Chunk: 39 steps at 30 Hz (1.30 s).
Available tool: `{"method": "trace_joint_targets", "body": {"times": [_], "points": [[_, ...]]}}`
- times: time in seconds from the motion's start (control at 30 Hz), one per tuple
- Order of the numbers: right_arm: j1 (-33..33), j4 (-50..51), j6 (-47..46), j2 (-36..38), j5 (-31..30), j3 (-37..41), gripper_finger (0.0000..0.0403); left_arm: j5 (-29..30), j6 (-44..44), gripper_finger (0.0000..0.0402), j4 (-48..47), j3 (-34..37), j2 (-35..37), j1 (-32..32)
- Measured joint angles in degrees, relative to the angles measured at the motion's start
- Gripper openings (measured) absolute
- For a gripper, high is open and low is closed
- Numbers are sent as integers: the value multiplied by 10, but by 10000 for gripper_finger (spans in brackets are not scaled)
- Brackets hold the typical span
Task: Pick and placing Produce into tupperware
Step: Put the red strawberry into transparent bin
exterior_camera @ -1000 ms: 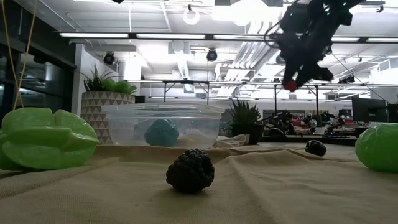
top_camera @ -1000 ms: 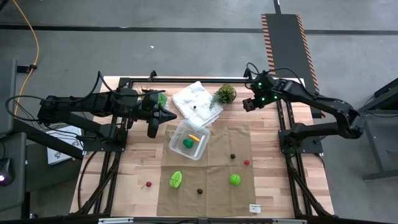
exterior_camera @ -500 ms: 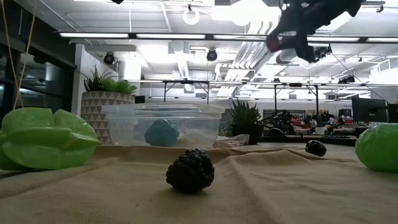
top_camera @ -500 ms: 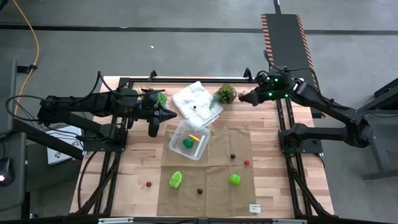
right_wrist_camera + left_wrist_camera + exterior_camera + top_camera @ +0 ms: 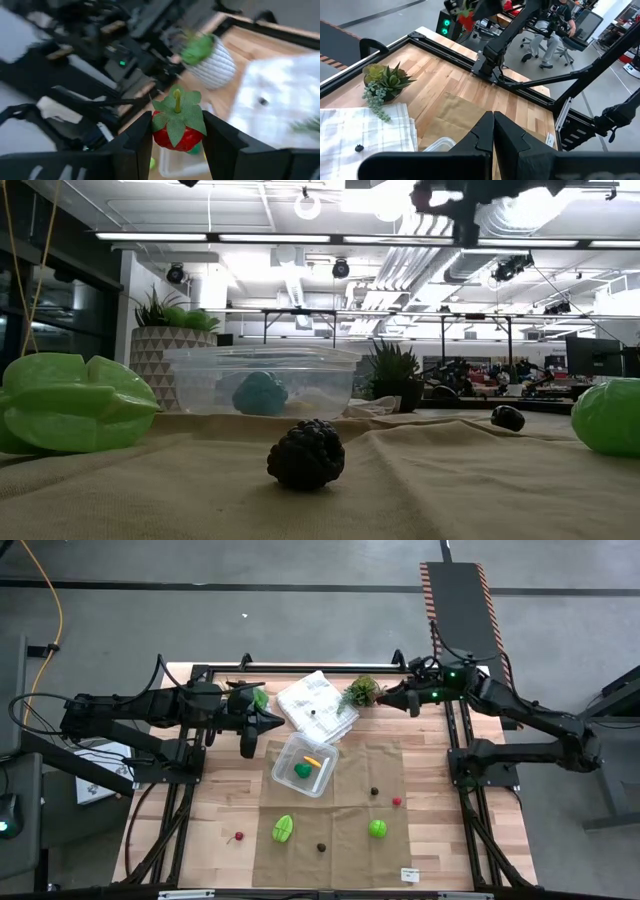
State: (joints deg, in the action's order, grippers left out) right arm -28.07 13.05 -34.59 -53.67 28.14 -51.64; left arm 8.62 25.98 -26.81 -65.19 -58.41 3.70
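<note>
in the right wrist view we see the right gripper (image 5: pixel 176 131) pinching a red strawberry (image 5: pixel 176 129) between its two fingers, green leaves and stem facing the camera; much of the room behind it is smeared and hard to read. from above, this gripper (image 5: pixel 392 697) hangs over the far right part of the table, just beside a small potted plant (image 5: pixel 360 691), and the strawberry itself is too small to make out there. in the low view only a dark piece of that arm shows at the top edge, cut off. the left gripper (image 5: pixel 275 724) waits over the far left side, its fingers (image 5: pixel 485 131) pressed together with nothing between them. the tupperware (image 5: pixel 304 763) sits near the middle of the table on a tan cloth (image 5: pixel 340 840), with a green piece (image 5: pixel 302 771) and a yellow-orange piece (image 5: pixel 313 760) inside; through its clear wall in the low view the orange one is hidden from us. nearer on the cloth lie a green star-shaped fruit (image 5: pixel 283 828), a dark brown berry (image 5: pixel 306 453), a round green fruit (image 5: pixel 377 828), another dark piece (image 5: pixel 374 792) and a small red piece (image 5: pixel 397 801). a white checked cloth lies beyond the container.
</note>
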Motion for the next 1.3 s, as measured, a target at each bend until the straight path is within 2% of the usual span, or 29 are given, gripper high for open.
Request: {"method": "trace_joint_targets", "body": {"times": [0.43, 0.73, 0.9, 1.07, 1.3], "points": [[50, -197, -16, 0, 6, 0, 127, 0, 0, 1, 0, 0, 0, 0], [50, -261, 4, -6, -17, -10, 127, 0, -9, 1, -1, 0, 0, 0], [57, -235, 52, -34, -28, -74, 127, 0, -16, 1, 0, 0, 1, 0], [74, -97, 146, -69, -87, -167, 127, 0, -17, 1, 0, 0, 2, 0], [83, 53, 204, -116, -116, -297, 127, -6, -17, 1, -1, 0, 5, 0]]}}
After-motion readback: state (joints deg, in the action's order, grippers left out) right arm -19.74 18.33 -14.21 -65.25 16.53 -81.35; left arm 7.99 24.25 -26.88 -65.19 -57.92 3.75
